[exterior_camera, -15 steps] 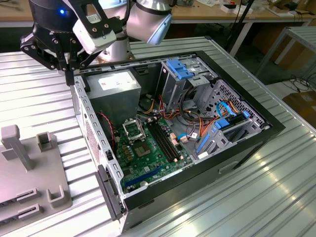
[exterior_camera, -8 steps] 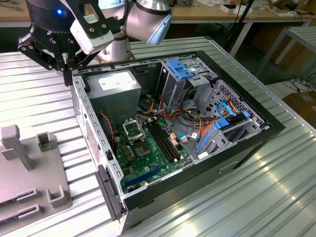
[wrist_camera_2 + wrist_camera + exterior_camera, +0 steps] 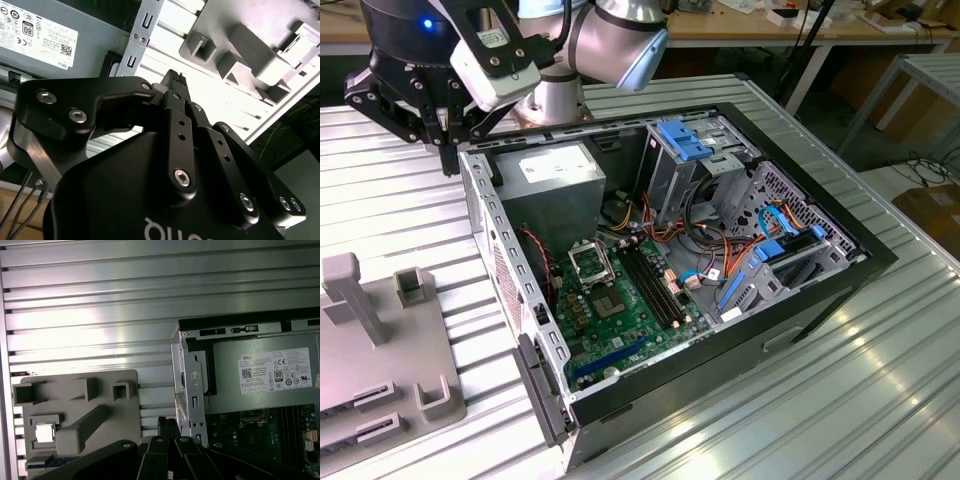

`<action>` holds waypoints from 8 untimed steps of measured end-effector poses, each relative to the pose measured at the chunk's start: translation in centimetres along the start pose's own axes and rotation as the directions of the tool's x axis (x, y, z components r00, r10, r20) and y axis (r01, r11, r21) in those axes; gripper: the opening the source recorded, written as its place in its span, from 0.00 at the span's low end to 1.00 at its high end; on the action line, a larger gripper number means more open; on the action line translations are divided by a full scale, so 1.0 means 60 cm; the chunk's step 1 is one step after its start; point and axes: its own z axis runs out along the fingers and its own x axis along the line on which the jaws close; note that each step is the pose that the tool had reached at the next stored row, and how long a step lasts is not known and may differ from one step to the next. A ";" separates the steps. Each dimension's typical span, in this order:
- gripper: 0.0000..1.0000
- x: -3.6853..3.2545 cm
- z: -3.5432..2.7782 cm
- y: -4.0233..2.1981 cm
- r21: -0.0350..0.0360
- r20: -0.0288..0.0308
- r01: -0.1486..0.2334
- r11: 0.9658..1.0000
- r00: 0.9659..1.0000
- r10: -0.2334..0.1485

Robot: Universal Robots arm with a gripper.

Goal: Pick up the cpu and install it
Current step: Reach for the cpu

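Observation:
The cpu (image 3: 44,432) is a small silvery square lying in a pocket of the grey fixture plate (image 3: 100,390) on the table. In both wrist views my gripper (image 3: 167,423) (image 3: 174,76) hangs above the ribbed table, between that plate and the open computer case, its jaws shut with nothing between them. In the exterior view the gripper (image 3: 447,160) is just outside the case's back corner, beside the power supply (image 3: 555,180). The black square socket (image 3: 590,262) with its metal frame sits on the green motherboard (image 3: 630,330) inside the case.
The open computer case (image 3: 840,290) lies on its side, with drive cages, blue clips and cables toward the exterior view's right. The case's metal wall (image 3: 192,390) stands close beside the gripper. The grey fixture (image 3: 380,330) has raised posts and slots.

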 end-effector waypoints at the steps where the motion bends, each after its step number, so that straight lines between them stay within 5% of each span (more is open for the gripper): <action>1: 0.11 0.002 0.000 0.000 0.000 0.000 0.000 1.000 1.000 0.000; 8: 0.11 0.016 0.000 -0.001 0.000 0.000 0.000 1.000 1.000 0.000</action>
